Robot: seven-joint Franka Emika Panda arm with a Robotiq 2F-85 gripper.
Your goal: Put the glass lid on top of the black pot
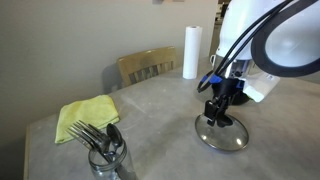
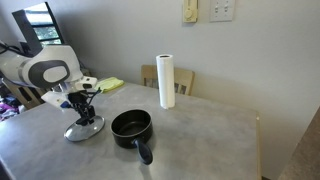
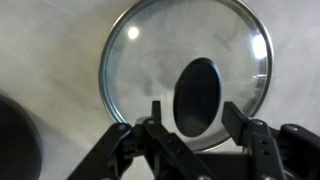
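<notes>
The glass lid [image 3: 185,70] lies flat on the grey table, its black knob [image 3: 197,95] in the centre. It also shows in both exterior views [image 1: 222,135] [image 2: 83,130]. My gripper [image 3: 195,112] is open and hovers right over the lid, one finger on each side of the knob, not closed on it. The gripper also shows in both exterior views [image 1: 217,112] [image 2: 84,113]. The black pot [image 2: 131,126] stands on the table beside the lid, its long handle [image 2: 143,151] pointing toward the front edge. A dark edge of the pot shows at the lower left of the wrist view [image 3: 15,140].
A white paper towel roll [image 2: 166,80] stands at the back of the table in front of a wooden chair [image 1: 145,66]. A yellow cloth [image 1: 85,116] and a glass jar with forks [image 1: 105,152] sit on the table. The table edge is near the jar.
</notes>
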